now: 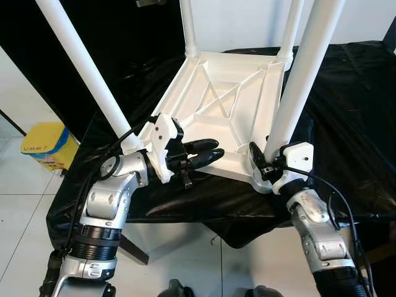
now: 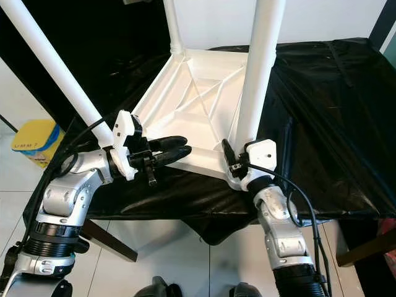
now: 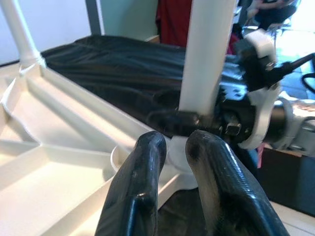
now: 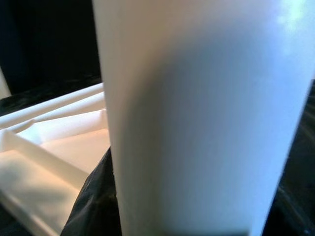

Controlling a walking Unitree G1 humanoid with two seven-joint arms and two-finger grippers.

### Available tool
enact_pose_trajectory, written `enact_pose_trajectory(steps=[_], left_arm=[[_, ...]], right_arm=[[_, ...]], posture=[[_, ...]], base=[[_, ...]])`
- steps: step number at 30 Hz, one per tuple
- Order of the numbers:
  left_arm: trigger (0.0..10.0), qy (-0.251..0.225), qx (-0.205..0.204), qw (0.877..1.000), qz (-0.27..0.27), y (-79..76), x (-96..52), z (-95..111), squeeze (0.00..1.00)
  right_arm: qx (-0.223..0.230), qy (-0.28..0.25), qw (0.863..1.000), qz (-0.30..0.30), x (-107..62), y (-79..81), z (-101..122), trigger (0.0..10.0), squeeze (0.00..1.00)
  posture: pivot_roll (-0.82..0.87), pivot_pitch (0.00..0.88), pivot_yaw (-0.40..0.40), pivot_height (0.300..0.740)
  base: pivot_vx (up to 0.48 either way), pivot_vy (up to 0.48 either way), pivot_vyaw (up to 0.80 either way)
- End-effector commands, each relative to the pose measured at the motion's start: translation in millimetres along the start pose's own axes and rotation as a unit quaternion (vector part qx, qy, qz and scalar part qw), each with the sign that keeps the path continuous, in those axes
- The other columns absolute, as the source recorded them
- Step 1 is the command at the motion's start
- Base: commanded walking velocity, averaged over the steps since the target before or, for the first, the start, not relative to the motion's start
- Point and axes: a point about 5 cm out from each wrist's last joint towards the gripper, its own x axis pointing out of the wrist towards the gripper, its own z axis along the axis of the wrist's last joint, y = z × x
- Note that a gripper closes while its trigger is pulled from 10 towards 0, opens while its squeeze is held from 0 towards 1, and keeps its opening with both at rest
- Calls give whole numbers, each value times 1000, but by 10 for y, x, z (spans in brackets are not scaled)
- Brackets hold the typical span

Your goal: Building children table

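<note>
A yellow bin [image 1: 44, 143] sits on the floor at far left. The left pincer [image 1: 199, 154] hovers above the near edge of the upturned white children's table [image 1: 216, 105], its fingers [image 3: 142, 177] nearly together around nothing. The table lies top-down on the black-draped counter [image 1: 346, 111], ribbed underside up, four white legs [image 1: 86, 71] rising. The right pincer [image 1: 261, 162] is clamped on the near right leg [image 1: 303, 80] at its base. The left wrist view shows that grip from the side; the right wrist view shows the leg close up.
</note>
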Motion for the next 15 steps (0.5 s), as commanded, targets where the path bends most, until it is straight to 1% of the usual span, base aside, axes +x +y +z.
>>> enact_pose_trajectory(steps=[1, 2, 3, 5, 7, 9, 11, 12, 15], left_arm=[[10000, 13, -6, 976, 217, 201, -90, -92, 0], [10000, 13, -6, 976, 217, 201, -90, -92, 0], [10000, 17, -6, 974, 224, 198, -100, -117, 0], [10000, 17, -6, 974, 224, 198, -100, -117, 0], [10000, 14, -5, 970, 244, 206, -105, -151, 0], [10000, 14, -5, 970, 244, 206, -105, -151, 0], [10000, 12, -12, 965, 260, 212, -95, -175, 0], [10000, 12, -12, 965, 260, 212, -95, -175, 0], [10000, 13, -14, 964, 263, 199, -67, -198, 0]], right_arm=[[-7, 51, 997, -52, -102, -88, -184, 10000, 0], [-7, 51, 997, -52, -102, -88, -184, 10000, 0], [-10, 60, 995, -85, -129, -99, -214, 10000, 0], [-10, 60, 995, -85, -129, -99, -214, 10000, 0], [-11, 83, 985, -154, -210, -100, -283, 10000, 0], [-11, 83, 985, -154, -210, -100, -283, 10000, 0], [-4, 92, 975, -202, -258, -50, -293, 10000, 0], [-4, 92, 975, -202, -258, -50, -293, 10000, 0], [4, 95, 969, -227, -280, 54, -271, 10000, 0]], posture=[[-133, 52, 78, 740], [-133, 52, 78, 740], [-132, 49, 79, 740], [-132, 49, 79, 740], [-134, 44, 86, 740], [-134, 44, 86, 740], [-136, 35, 94, 740], [-136, 35, 94, 740], [-140, 30, 98, 740]], base=[[0, 0, 0], [0, 0, 0], [0, 0, 0], [0, 0, 0], [0, 0, 0], [0, 0, 0], [0, 0, 0], [0, 0, 0], [0, 0, 0]])
